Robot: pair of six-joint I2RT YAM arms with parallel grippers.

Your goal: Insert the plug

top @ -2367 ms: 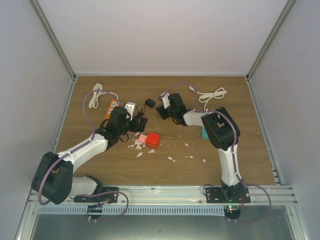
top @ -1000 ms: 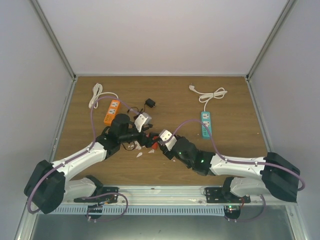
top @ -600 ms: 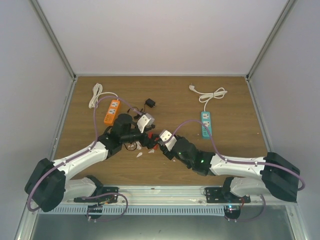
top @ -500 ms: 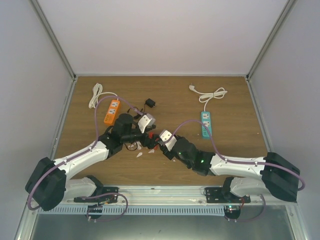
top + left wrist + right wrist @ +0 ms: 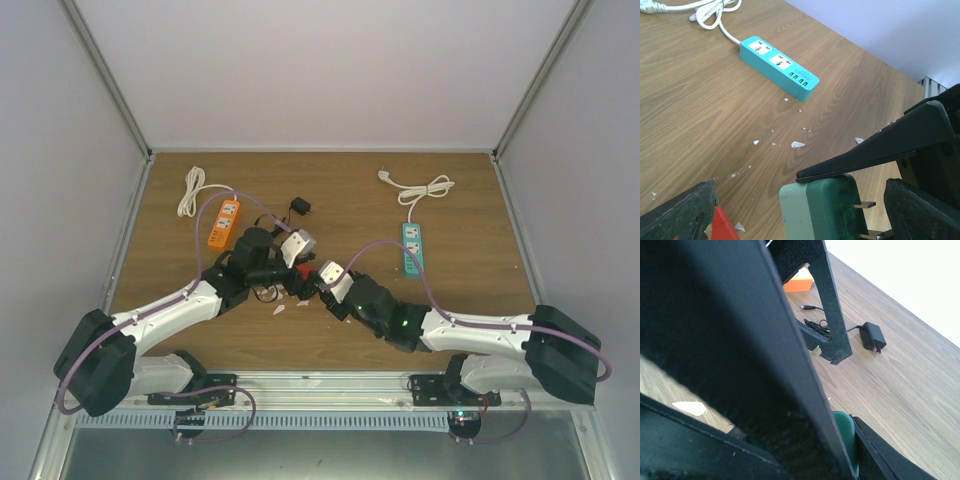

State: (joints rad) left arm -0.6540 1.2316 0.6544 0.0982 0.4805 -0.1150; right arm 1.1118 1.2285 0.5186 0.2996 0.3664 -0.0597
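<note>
Right gripper [image 5: 313, 287] on half-hidden plug [image 5: 845, 439]

A wooden table [image 5: 470, 320] carries small white chips [image 5: 798, 144] scattered across its middle. A red block [image 5: 722, 226] shows only a corner at the left wrist view's lower edge. A black adapter [image 5: 300, 207] lies farther back, its thin black cord [image 5: 816, 326] looped nearby.

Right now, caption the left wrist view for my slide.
Green plug, prongs exposed, between the left hand's open fingers; teal power strip lies beyond on the table.
</note>
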